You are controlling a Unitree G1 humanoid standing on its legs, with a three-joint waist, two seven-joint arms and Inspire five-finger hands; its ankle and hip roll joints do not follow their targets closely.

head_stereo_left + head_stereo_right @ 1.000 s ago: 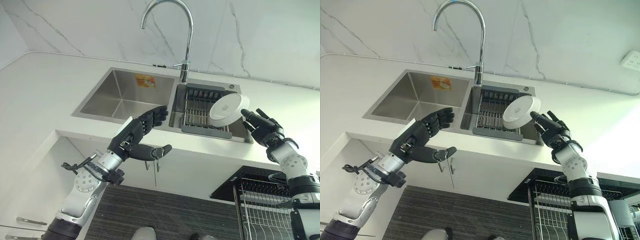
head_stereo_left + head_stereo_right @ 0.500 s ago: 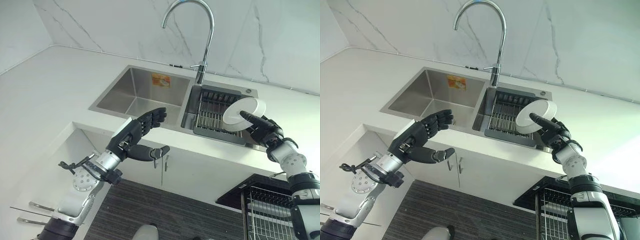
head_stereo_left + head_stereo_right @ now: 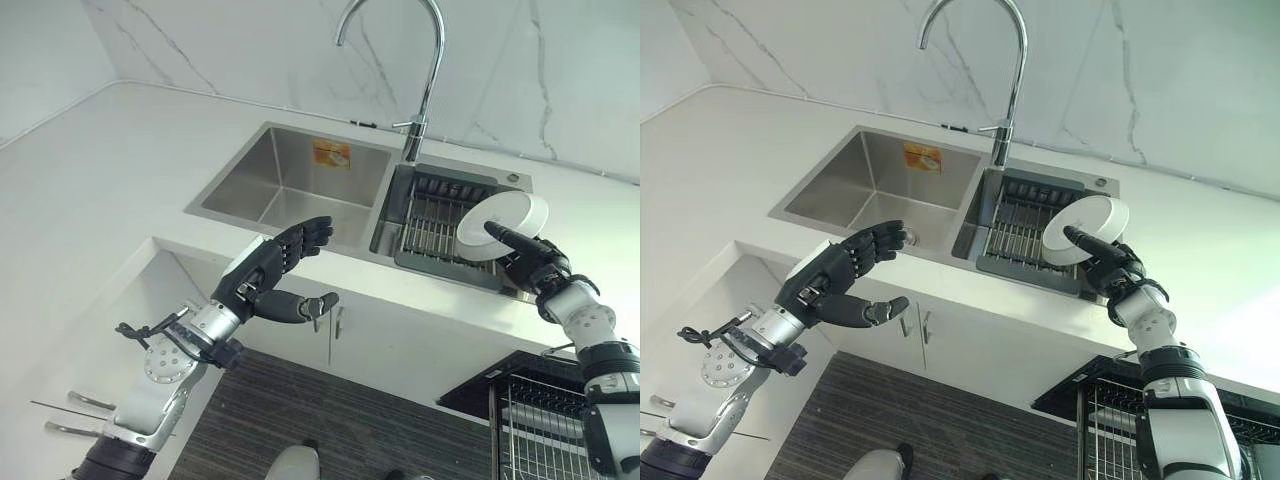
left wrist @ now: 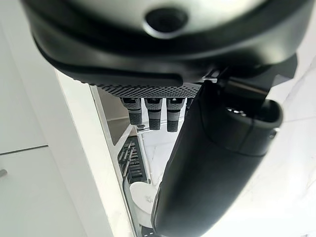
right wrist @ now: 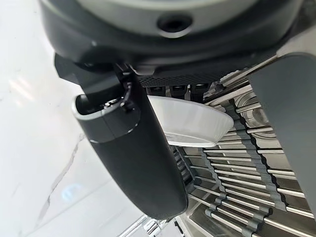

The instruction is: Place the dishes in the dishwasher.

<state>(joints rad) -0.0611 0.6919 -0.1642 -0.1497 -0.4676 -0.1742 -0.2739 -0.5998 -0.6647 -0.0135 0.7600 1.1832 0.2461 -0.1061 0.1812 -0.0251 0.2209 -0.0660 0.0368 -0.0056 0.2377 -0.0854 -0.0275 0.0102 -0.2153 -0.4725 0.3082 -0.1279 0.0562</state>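
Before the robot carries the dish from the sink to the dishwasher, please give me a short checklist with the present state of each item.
1. Dish held: the right hand is open around the white dish, thumb on one face, fingers behind it. Not yet.
2. Dish lifted off the drying rack in the sink: the right wrist view shows it still in the rack. Not yet.
3. Left hand out of the way: it is open before the counter edge, holding nothing. Ok.
4. Dishwasher rack pulled out: wire basket shows below the right arm. Ok.
5. Free slot for the dish in that rack: cannot tell.
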